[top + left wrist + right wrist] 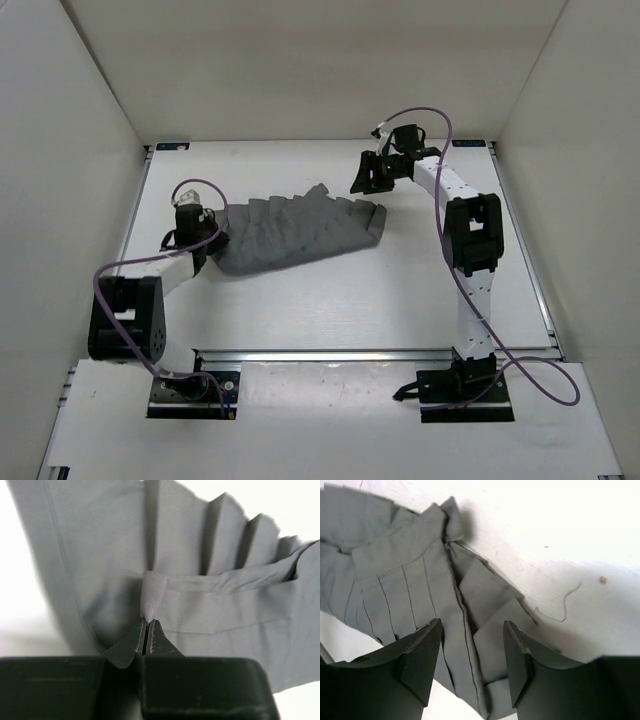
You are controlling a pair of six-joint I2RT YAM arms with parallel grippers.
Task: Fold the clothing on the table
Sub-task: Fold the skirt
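The clothing (300, 228), a dark grey pleated garment, lies spread on the white table (360, 300), left of centre. At its left end my left gripper (212, 240) is shut on it. In the left wrist view the jaws (147, 622) pinch a small fold of the clothing (225, 610) at their tips. My right gripper (363, 186) hangs open just above the garment's right end. In the right wrist view its fingers (472, 625) straddle the clothing (410, 570) lying flat below, and nothing is held between them.
Thin metal rails (375, 353) run along the table's edges and plain white walls (60, 150) rise close on three sides. A loose thread (560, 607) and a small speck (603, 580) lie on the table behind the garment.
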